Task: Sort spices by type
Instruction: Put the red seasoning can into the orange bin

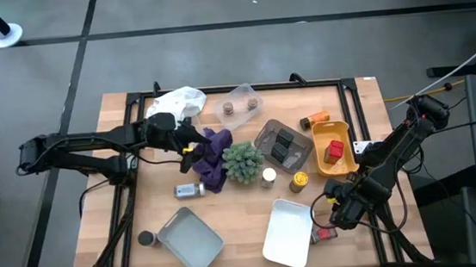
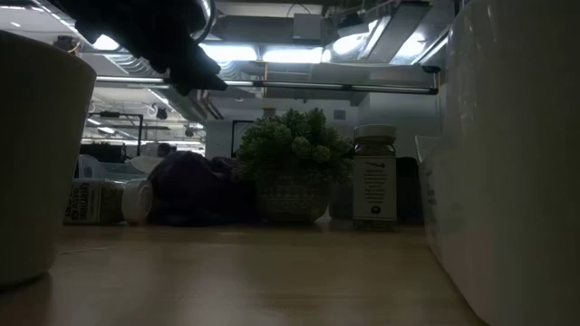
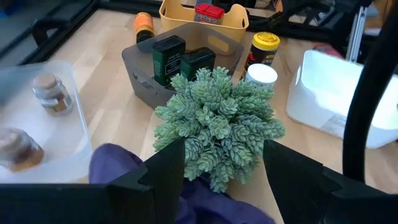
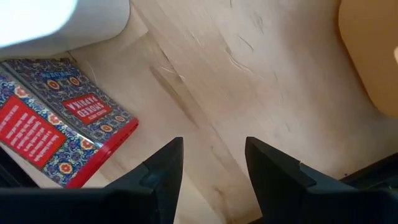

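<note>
— Where are your hands right now?

— My left hand (image 3: 221,171) hovers over the purple cloth (image 1: 212,160), fingers parted and empty, facing the spiky green plant (image 3: 217,121). My right hand (image 4: 211,168) hangs low over the counter (image 1: 236,207) near the front right corner, fingers also parted, holding nothing. Just beside it lies a red-edged paprika tin (image 4: 59,118), flat, next to the white bin (image 1: 287,231).

— And the rest of the spices?

— Partly sorted. Two dark green tins (image 3: 180,59) stand in the grey bin (image 1: 264,138), a red tin (image 1: 334,149) sits in the yellow bin (image 1: 328,131), two brown-capped jars (image 1: 240,106) lie in the clear tray. Loose ones remain: a white-capped jar (image 1: 268,176) and a yellow-capped jar (image 1: 300,181) beside the plant, an orange jar (image 1: 315,120) behind the yellow bin, a jar on its side (image 1: 188,190) by the cloth, a dark-capped one (image 1: 147,238) at the front left.

— So what's the step?

— I judge it's the paprika tin — it belongs with the other red tin. It lies flat, so I'd turn my right hand to span its narrow edges, come down squarely, and close before lifting. The white bin's wall is close; I'd approach from the open side to avoid nudging it.
</note>
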